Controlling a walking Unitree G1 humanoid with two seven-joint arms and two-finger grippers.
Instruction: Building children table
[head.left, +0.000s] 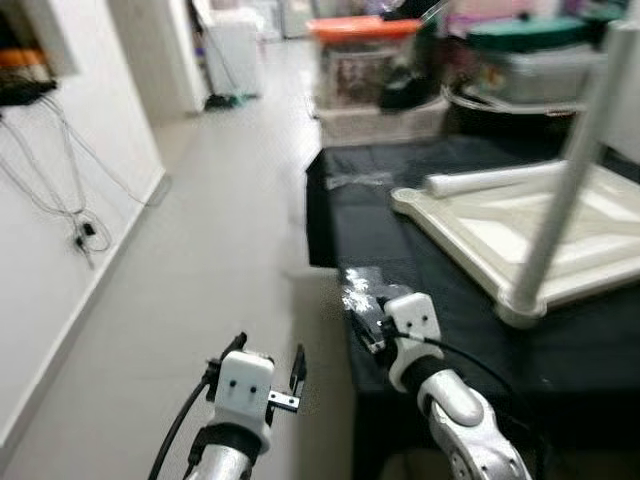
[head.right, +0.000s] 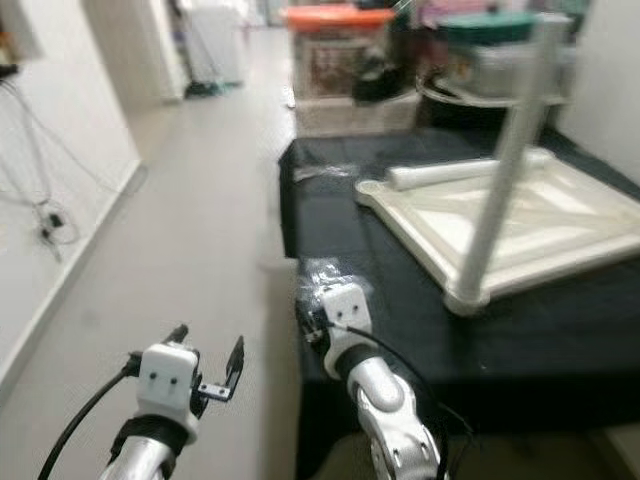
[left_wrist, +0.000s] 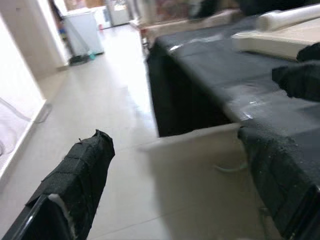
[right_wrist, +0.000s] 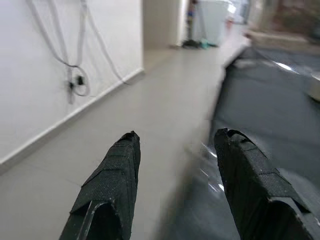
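Note:
A cream children's tabletop (head.left: 520, 225) lies upside down on a black-covered surface (head.left: 420, 185). One white leg (head.left: 570, 170) stands upright in its near corner. A second leg (head.left: 495, 180) lies loose along its far edge. My right gripper (head.left: 365, 322) hovers open at the surface's near left corner, by clear tape stuck on the black cover; the right wrist view shows its fingers (right_wrist: 110, 185) apart with nothing between them. My left gripper (head.left: 268, 362) is open and empty over the floor, left of the surface; its fingers (left_wrist: 75, 180) stand wide apart.
Storage bins, one with an orange lid (head.left: 365, 28) and one with a green lid (head.left: 530, 35), crowd the far end of the surface. A white wall with hanging cables (head.left: 70, 200) runs on the left. Grey floor (head.left: 220, 230) stretches ahead to a white appliance (head.left: 232, 50).

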